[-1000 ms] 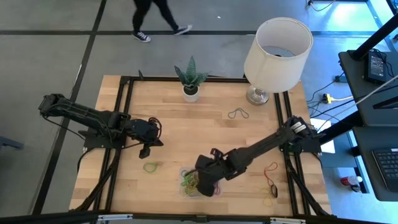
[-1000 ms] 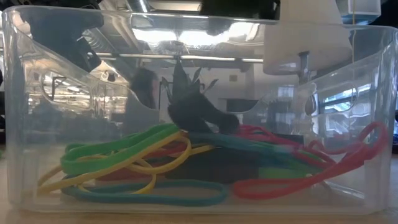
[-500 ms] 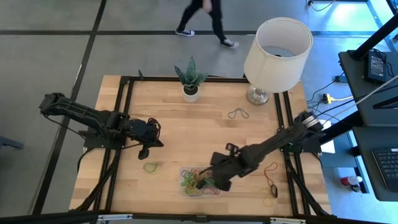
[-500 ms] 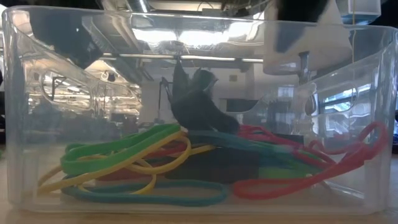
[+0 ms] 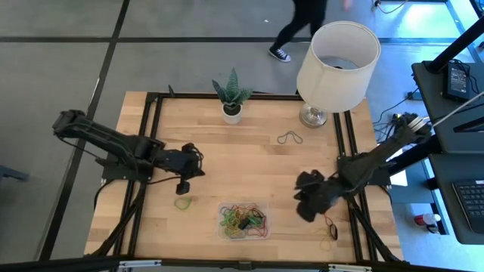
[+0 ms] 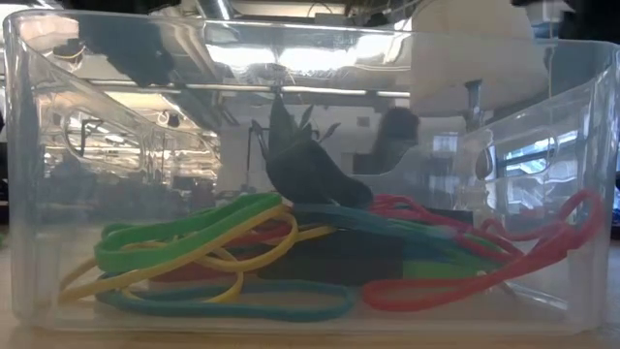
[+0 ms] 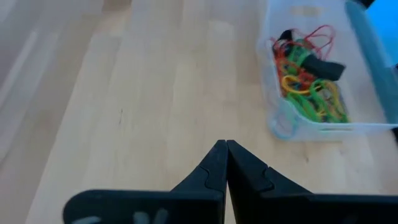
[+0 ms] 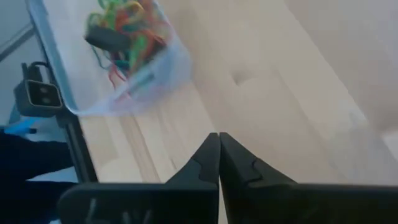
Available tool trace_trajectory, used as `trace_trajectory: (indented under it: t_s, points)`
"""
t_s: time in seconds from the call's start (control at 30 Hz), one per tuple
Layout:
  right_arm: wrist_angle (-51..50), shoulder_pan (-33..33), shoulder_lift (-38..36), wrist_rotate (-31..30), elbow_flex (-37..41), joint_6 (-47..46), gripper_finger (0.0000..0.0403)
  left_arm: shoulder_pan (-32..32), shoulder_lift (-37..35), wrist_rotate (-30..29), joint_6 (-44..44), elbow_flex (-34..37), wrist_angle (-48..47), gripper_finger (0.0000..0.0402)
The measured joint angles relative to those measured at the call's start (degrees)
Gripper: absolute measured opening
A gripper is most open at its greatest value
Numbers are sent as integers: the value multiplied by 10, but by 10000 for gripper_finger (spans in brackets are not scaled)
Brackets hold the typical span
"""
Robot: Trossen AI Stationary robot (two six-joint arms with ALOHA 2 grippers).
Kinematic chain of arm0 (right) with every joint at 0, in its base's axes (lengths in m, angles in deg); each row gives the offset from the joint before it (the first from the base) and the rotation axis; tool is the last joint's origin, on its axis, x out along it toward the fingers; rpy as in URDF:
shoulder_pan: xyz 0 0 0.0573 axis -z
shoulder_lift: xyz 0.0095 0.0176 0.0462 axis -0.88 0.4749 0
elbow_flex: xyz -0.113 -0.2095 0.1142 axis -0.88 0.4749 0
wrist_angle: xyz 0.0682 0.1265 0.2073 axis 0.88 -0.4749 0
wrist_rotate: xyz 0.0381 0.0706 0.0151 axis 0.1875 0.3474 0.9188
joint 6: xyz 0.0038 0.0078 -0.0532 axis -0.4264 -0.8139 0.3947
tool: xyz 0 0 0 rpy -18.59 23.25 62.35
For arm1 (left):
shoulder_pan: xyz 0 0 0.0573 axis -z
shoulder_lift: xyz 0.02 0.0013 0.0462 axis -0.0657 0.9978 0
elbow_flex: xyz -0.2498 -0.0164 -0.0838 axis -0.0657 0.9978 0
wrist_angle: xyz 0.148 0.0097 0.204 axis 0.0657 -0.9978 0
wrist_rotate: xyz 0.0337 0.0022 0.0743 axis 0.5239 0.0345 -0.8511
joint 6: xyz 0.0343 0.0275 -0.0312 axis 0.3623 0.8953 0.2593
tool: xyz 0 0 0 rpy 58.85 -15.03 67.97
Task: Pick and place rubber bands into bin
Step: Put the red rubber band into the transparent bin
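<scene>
The clear bin (image 5: 243, 220) stands near the table's front edge and holds a heap of rubber bands (image 6: 242, 242) in green, yellow, red and teal. Loose bands lie flat on the wood: a green one (image 5: 182, 202), a grey one (image 5: 289, 138), a red and a black one (image 5: 330, 219) and a yellow one (image 5: 327, 244). My left gripper (image 5: 184, 189) hovers shut just beyond the green band, with nothing in it (image 7: 226, 144). My right gripper (image 5: 305, 214) hangs shut and empty (image 8: 219, 135) between the bin and the red band.
A white plant pot (image 5: 232, 112) and a lamp (image 5: 336, 64) stand along the far edge. A dark chunky piece (image 7: 323, 67) lies among the bands in the bin. A person walks on the floor beyond the table. Bare wood lies between the two arms.
My right gripper has swung away from above the bin toward the table's right edge and now hangs beside the red and black bands. My left gripper has drifted a little toward the right. The bands in the bin lie as before.
</scene>
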Motion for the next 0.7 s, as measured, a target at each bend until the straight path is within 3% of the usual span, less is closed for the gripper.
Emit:
trace_trajectory:
  t_s: [0.17, 0.3, 0.5, 0.7]
  points:
    - [-41, -33, -68, 7, 54, -75, 2, 0, 34, -7, -5, -13, -3, 3]
    - [-137, -55, -92, 49, 65, -147, 2, 0, 44, -6, -5, -14, -6, 3]
    - [-244, -73, -93, 161, 65, -294, 4, 0, 47, -6, -5, -14, -3, 3]
    - [-233, -80, -61, 201, 65, -347, 5, 0, 47, -6, -5, -14, -4, 3]
